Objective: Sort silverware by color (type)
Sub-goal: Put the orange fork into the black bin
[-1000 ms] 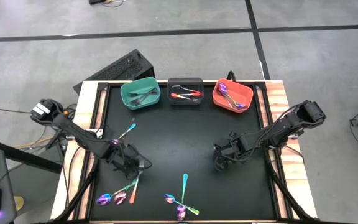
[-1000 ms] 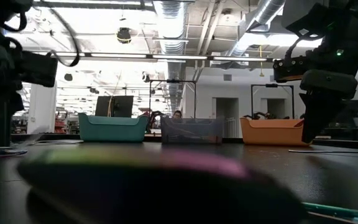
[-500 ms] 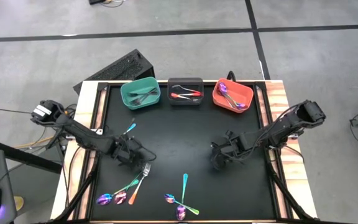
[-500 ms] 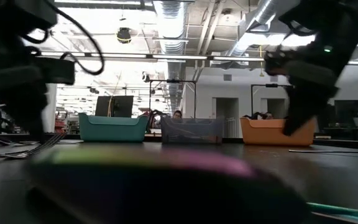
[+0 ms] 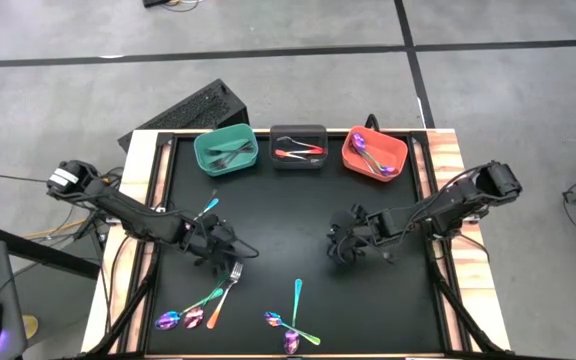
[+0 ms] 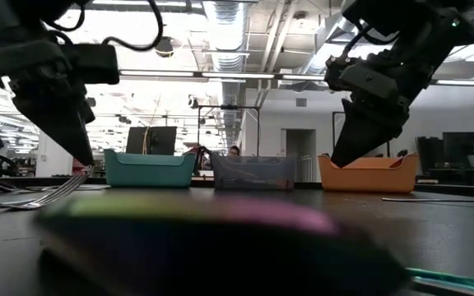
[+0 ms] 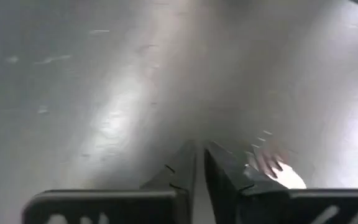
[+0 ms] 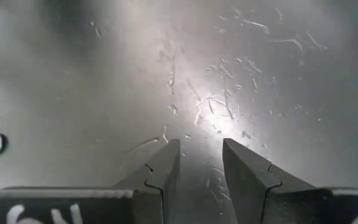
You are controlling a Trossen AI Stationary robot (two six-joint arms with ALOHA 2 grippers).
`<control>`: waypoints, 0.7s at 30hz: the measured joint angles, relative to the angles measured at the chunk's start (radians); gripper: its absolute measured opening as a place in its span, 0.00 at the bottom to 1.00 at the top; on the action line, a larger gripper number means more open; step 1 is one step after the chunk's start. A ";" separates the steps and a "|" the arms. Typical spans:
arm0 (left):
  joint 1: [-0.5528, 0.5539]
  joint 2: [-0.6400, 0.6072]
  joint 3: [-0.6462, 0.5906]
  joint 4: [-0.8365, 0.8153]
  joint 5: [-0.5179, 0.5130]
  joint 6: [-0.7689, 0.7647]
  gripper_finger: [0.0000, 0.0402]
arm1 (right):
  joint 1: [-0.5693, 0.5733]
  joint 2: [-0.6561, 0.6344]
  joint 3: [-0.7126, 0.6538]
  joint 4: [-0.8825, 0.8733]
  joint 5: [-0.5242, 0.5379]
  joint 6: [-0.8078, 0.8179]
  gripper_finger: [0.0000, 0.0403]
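Right claw (image 5: 340, 250) shifted inward; orange bin (image 5: 374, 155) holds iridescent spoon (image 5: 363, 152).

1. Two dark, slim, jointed arms are seen from above; the left arm (image 5: 118, 207) ends at a black, white-labelled base joint just beyond the table's edge.
2. The right arm (image 5: 438, 207) is built alike, with a bulky black joint at its outer end.
3. Black cables are run beside both arms, along the table's side rails.
4. The left gripper (image 7: 199, 163) is formed of two black, wedge-shaped fingers (image 7: 176, 171) with small notches on the inner edges.
5. White lettering is printed on the black bar below them.
6. The right gripper (image 8: 199, 163) is shaped alike, with matching notches and partly cropped white markings.
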 joint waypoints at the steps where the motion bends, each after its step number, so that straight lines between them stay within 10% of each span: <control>1: -0.003 -0.001 0.000 0.012 0.013 0.016 0.08 | 0.001 0.001 0.000 0.005 0.000 -0.001 0.34; 13: 0.044 0.006 -0.092 0.204 0.151 0.131 0.58 | 0.030 0.001 0.000 0.007 -0.003 -0.021 0.34; 21: 0.087 0.006 -0.161 0.325 0.326 0.250 0.60 | 0.028 0.001 0.000 0.007 -0.003 -0.027 0.34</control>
